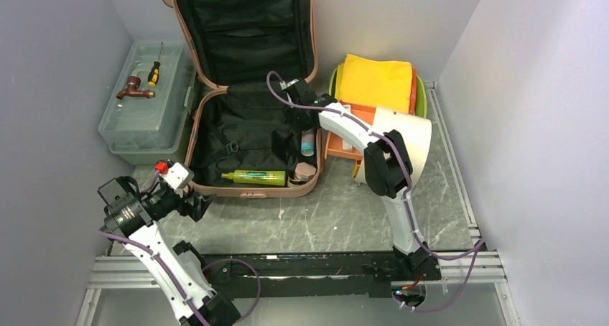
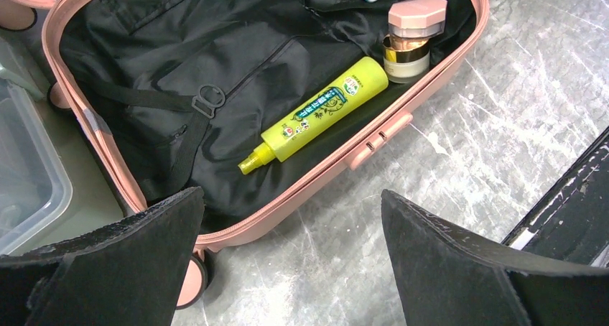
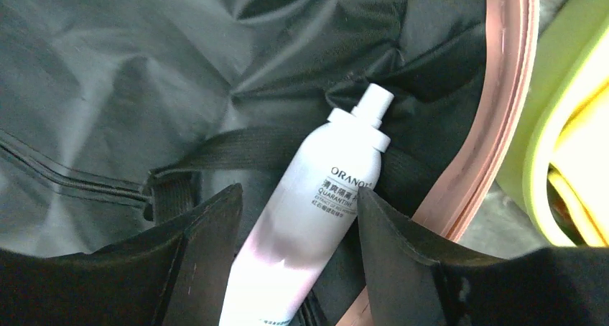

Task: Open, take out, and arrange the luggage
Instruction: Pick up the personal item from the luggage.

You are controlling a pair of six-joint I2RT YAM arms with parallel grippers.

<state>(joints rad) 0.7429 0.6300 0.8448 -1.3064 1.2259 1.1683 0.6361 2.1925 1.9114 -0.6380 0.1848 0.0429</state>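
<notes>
Nearest you, at about 8 o'clock on the table, your left gripper [image 1: 197,204] hangs with its jaws spread as wide as they go and nothing between them, just off the near-left corner of the luggage [image 1: 248,192]. The case lies at the middle of the table, lid thrown back toward 12 o'clock against the rear wall, so opening is done and taking out is the step in hand.

Along its near wall, at 6 o'clock inside the base, lie a yellow-green spray bottle [image 2: 323,110] and, at its bottom end, a pink-lidded jar [image 2: 409,42].

Farther in, at 3 o'clock inside the base, your right gripper [image 3: 298,191] straddles a white spray bottle [image 3: 316,204] lying beside the pink rim. The jaws stand partly apart, one on each side of the body. I cannot tell whether they press it. I judge you need a firm pinch, then a lift clear of the strap and rim.

The table [image 1: 345,218] is grey marbled stone. A translucent toolbox [image 1: 143,118] sits at 10 o'clock, and a lime green tray [image 1: 422,100] with a yellow cloth [image 1: 377,82] at 2 o'clock. Plain pale walls close in three sides.
</notes>
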